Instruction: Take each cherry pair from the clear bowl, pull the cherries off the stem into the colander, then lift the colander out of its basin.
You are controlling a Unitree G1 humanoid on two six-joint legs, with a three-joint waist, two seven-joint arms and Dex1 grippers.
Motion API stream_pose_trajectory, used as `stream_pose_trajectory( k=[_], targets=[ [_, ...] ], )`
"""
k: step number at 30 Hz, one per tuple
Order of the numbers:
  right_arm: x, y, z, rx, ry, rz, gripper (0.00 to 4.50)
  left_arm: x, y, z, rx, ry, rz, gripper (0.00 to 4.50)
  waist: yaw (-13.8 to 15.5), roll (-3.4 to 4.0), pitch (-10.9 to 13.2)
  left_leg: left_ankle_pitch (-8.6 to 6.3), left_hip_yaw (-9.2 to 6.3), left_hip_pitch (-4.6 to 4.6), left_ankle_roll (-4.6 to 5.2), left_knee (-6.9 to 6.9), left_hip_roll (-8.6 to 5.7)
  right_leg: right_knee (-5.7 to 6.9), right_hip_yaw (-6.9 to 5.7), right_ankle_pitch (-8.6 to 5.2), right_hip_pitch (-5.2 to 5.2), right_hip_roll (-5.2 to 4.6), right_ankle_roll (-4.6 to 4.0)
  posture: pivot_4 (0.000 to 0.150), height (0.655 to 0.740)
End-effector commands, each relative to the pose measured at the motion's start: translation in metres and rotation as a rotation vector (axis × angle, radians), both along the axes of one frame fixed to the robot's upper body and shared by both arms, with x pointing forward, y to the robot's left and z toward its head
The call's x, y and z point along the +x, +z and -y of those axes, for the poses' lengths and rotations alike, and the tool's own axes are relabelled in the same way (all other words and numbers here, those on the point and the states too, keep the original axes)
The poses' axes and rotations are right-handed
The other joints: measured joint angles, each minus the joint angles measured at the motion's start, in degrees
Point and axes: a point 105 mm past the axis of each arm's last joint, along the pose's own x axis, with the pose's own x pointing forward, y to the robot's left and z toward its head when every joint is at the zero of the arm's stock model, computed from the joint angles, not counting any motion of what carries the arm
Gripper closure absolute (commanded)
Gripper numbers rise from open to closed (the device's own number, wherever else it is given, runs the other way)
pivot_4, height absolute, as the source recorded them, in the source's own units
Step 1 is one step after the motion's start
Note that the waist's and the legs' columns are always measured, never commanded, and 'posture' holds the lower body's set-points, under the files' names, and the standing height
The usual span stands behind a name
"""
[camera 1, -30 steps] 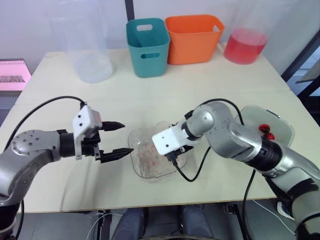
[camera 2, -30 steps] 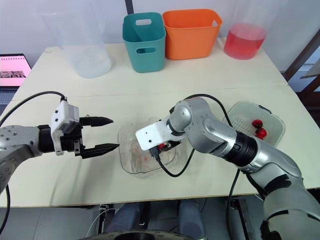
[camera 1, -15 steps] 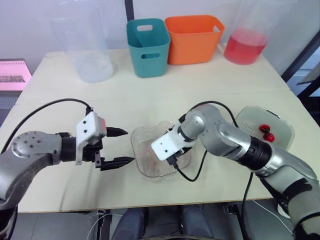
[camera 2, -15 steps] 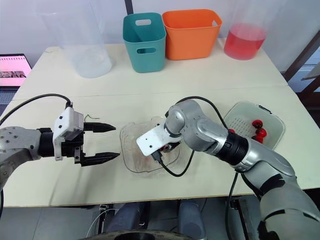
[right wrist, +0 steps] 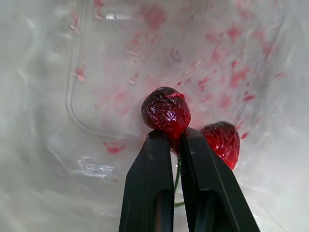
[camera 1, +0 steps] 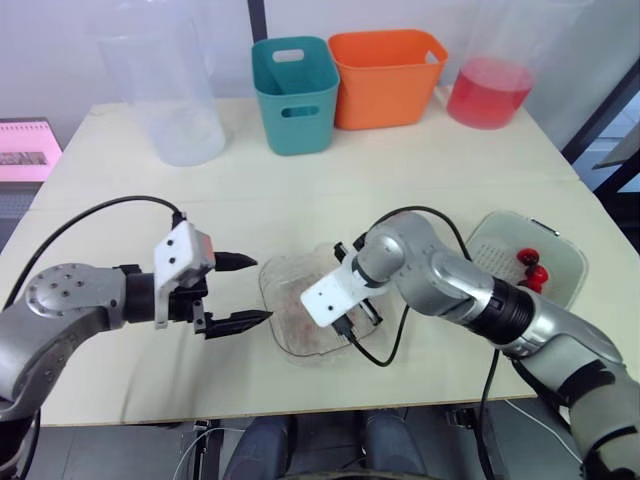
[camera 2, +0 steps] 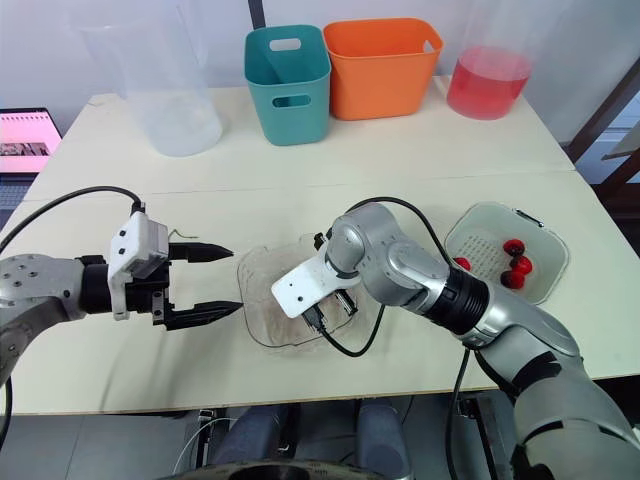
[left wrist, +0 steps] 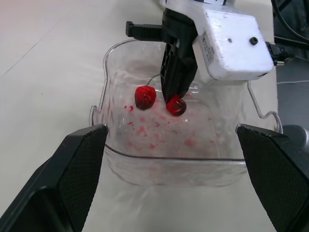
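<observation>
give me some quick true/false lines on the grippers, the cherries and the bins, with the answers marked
1. The right gripper is down inside the clear plastic bowl, shut on the red cherry pair. True.
2. The left gripper is shut on a cherry. False: it is open and empty, beside the bowl on the robot's left.
3. The pale perforated colander already has red cherries in it. True.
4. The teal plastic bin stands on the robot's right of the orange plastic bin. False: the teal one is on the orange one's left.
</observation>
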Motion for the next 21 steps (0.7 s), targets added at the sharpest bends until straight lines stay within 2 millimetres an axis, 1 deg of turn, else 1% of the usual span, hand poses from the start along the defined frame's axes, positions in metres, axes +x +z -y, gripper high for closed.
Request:
stream_pose_trajectory(
  k=[1, 3, 6, 12, 16, 18, 21],
  targets=[
    [-0.002, 0.025, -0.008, 0.069, 0.059, 0.080, 4.49, 0.000, 0.008, -0.001, -0.010, -0.004, 0.042, 0.00, 0.1, 0.01, 0.0, 0.00, 0.00, 0.00, 0.00, 0.00, 0.00, 0.00, 0.00, 0.00, 0.00, -0.01, 0.00, 0.150, 0.7400],
    [-0.008, 0.033, -0.011, 0.085, 0.127, 0.109, 4.49, 0.001, 0.008, -0.002, -0.011, -0.003, 0.038, 0.00, 0.1, 0.00, 0.0, 0.00, 0.00, 0.00, 0.00, 0.00, 0.00, 0.00, 0.00, 0.00, 0.00, -0.01, 0.00, 0.150, 0.7400],
    [-0.017, 0.039, -0.018, 0.099, 0.241, 0.139, 4.49, 0.002, 0.008, -0.002, -0.014, -0.004, 0.035, 0.00, 0.1, 0.00, 0.0, 0.00, 0.01, 0.00, 0.00, 0.00, -0.01, 0.00, 0.00, 0.00, 0.00, -0.02, 0.00, 0.150, 0.7400],
    [-0.020, 0.043, -0.029, 0.135, 0.400, 0.202, 4.49, 0.004, 0.009, -0.002, -0.021, -0.007, 0.028, 0.00, 0.0, 0.00, 0.0, 0.00, 0.01, 0.00, 0.00, 0.00, -0.01, 0.00, 0.00, 0.00, 0.01, -0.02, 0.00, 0.150, 0.7400],
    [-0.025, 0.049, -0.039, 0.213, 0.484, 0.213, 4.49, 0.004, 0.009, -0.004, -0.022, -0.006, 0.022, 0.00, 0.0, 0.00, 0.0, 0.01, 0.01, 0.00, -0.02, -0.01, 0.00, 0.00, 0.00, 0.00, 0.00, -0.02, 0.00, 0.150, 0.7400],
    [-0.026, 0.048, -0.040, 0.228, 0.493, 0.208, 4.49, 0.004, 0.009, -0.004, -0.020, -0.006, 0.020, 0.00, 0.0, 0.00, 0.0, 0.02, 0.00, 0.00, -0.03, 0.00, 0.00, 0.00, 0.00, 0.00, 0.00, -0.02, 0.00, 0.150, 0.7400],
    [-0.019, 0.038, -0.038, 0.225, 0.491, 0.203, 4.49, 0.004, 0.010, -0.004, -0.019, -0.007, 0.021, 0.00, 0.0, 0.00, 0.0, 0.02, 0.00, 0.00, -0.03, 0.00, 0.00, 0.00, 0.00, 0.00, 0.00, -0.02, 0.00, 0.150, 0.7400]
  ],
)
